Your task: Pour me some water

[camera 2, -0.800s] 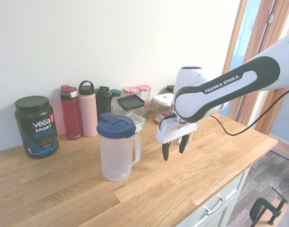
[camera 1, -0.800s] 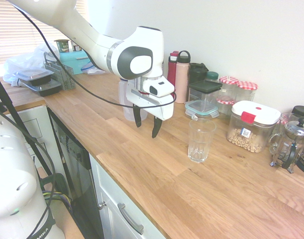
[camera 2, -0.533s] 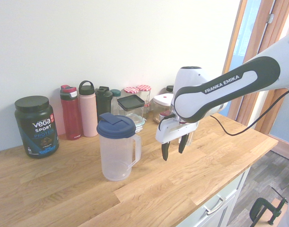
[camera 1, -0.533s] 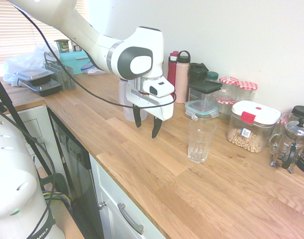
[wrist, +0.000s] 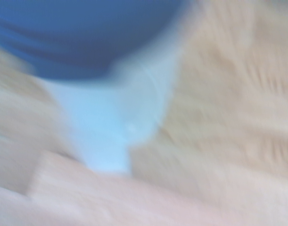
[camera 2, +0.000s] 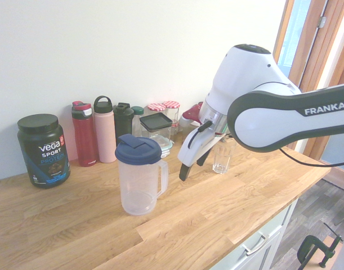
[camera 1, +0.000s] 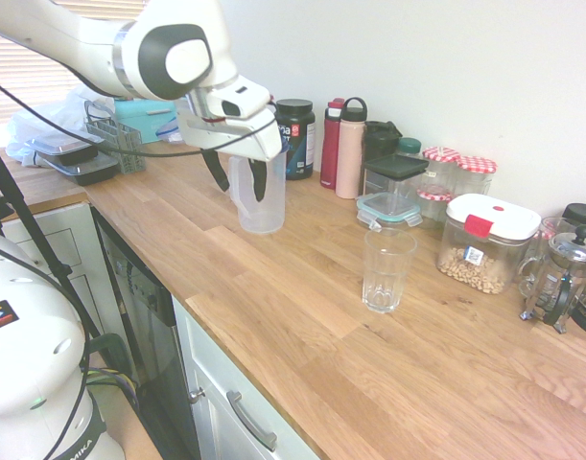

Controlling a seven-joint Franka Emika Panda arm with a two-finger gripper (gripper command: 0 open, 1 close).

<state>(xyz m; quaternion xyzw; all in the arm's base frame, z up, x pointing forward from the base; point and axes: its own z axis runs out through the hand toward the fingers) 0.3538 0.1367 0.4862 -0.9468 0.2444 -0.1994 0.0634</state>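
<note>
As the first exterior view has it, the pitcher (camera 2: 139, 188) stands upright toward the left of the wooden counter (camera 1: 302, 374); its blue lid (camera 2: 138, 149) is on, and its handle (camera 2: 163, 179) points toward the gripper (camera 2: 192, 170). The jaws are open, the two dark fingers spread apart, tilted downward near the handle side of the pitcher; in the second exterior view a strip of counter shows between them and the handle. The clear drinking glass (camera 1: 384, 278) stands upright to the right, well apart from the pitcher; farther right is a clear container (camera 1: 480, 254) with a white lid and pale contents low inside, and then a French press (camera 1: 559, 283). Along the far wall, from left to right, stand a black protein tub (camera 1: 295, 139), a red bottle (camera 1: 330, 149), a pink bottle (camera 1: 350, 153) and a dark shaker (camera 1: 377, 144); next come food containers (camera 1: 393, 192) and jars (camera 1: 470, 177) with red-checked lids. Blurred in the wrist view, the blue lid and the pale pitcher body show above the wood.
</note>
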